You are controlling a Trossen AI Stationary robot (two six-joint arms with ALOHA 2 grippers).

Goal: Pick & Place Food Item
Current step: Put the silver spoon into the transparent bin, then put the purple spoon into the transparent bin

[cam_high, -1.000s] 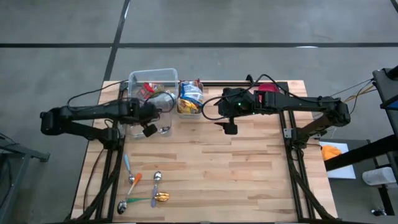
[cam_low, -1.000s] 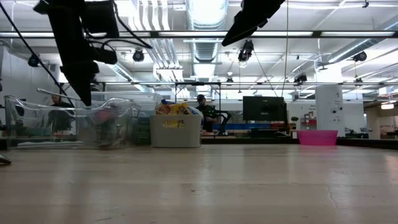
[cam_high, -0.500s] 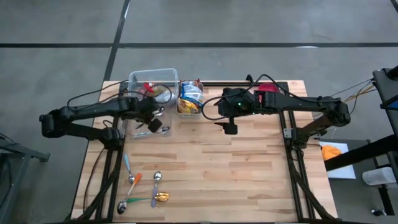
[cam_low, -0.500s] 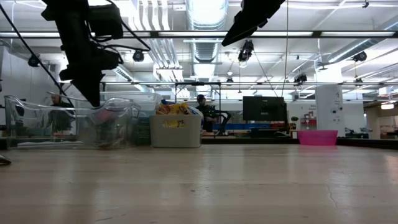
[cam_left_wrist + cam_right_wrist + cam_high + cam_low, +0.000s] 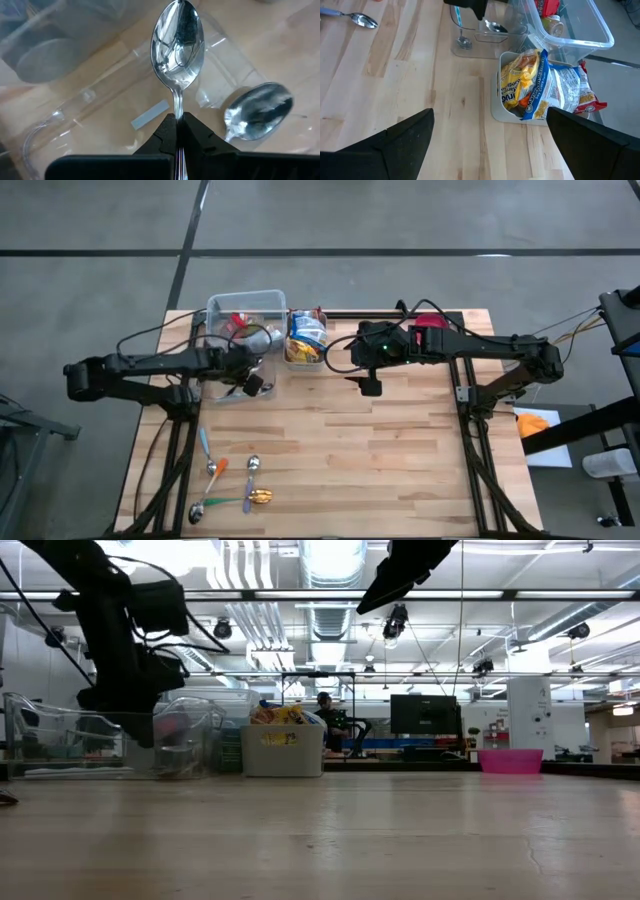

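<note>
My left gripper [image 5: 252, 383] is shut on a metal spoon [image 5: 178, 45] and stands low over a small clear plastic tray [image 5: 487, 36] at the table's far left. A second spoon [image 5: 257, 110] lies in that tray. Behind the tray is a large clear bin [image 5: 245, 310] with a red packet and a can inside. A white tub [image 5: 501, 107] beside it holds food bags [image 5: 540, 85]. My right gripper [image 5: 370, 385] hangs open above the middle of the table with nothing between its fingers. My left gripper pinches the spoon's handle [image 5: 178, 107] between its two fingers, just behind the bowl. The fingers slant steeply down and lie along the handle, so the bowl sticks out past the fingertips. Whether the bowl touches the tray, I cannot tell.
Several more spoons [image 5: 230, 480] with coloured handles lie near the table's near left corner. The wooden table [image 5: 400, 460] shows bare boards at its middle and right. The low view looks past the clear bin wall [image 5: 60, 735] into a hall.
My left gripper has sunk toward the clear tray with the spoon and rolled about its own line as it went. It has stayed shut on the spoon.
</note>
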